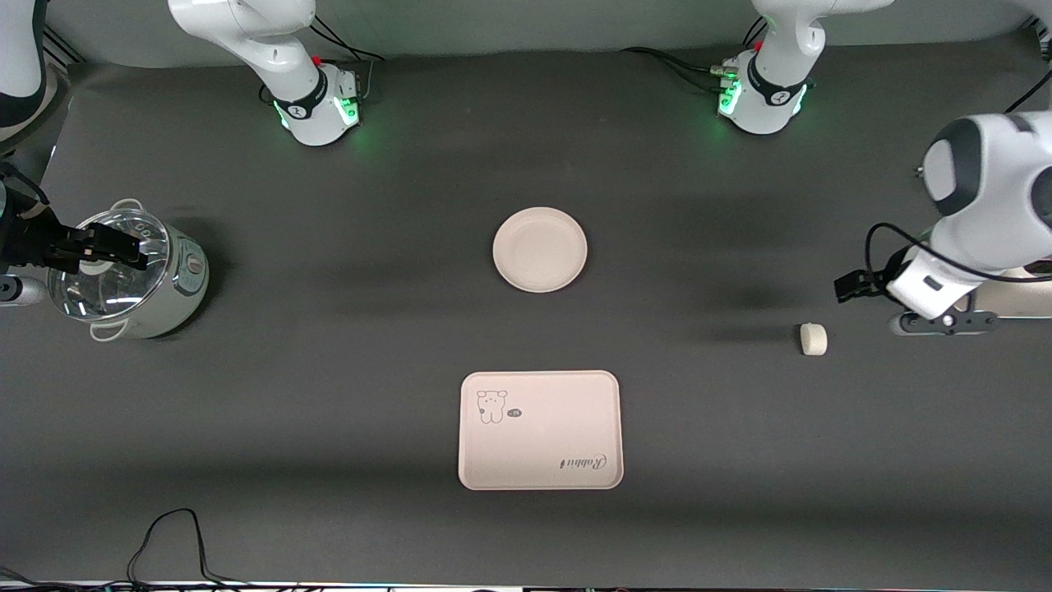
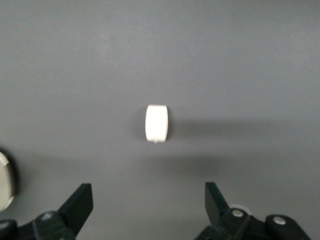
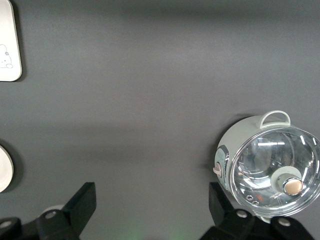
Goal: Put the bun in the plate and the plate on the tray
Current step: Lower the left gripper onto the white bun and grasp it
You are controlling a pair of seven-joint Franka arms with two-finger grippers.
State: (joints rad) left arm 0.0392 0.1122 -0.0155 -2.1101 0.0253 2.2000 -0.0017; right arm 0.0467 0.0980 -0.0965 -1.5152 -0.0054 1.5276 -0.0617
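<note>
The white bun (image 1: 813, 339) lies on the dark table toward the left arm's end, and it also shows in the left wrist view (image 2: 157, 123). The round cream plate (image 1: 540, 249) sits bare at mid-table. The rectangular tray (image 1: 540, 430) with the bear drawing lies nearer to the front camera than the plate. My left gripper (image 1: 945, 321) hangs beside the bun, open and empty (image 2: 149, 201). My right gripper (image 1: 111, 246) hovers over the pot, open and empty (image 3: 150, 202).
A pale green pot (image 1: 131, 275) with a glass lid stands at the right arm's end, and it also shows in the right wrist view (image 3: 270, 167). That view catches a tray corner (image 3: 9, 45) and the plate's rim (image 3: 4, 167). A cable (image 1: 173, 543) lies at the front edge.
</note>
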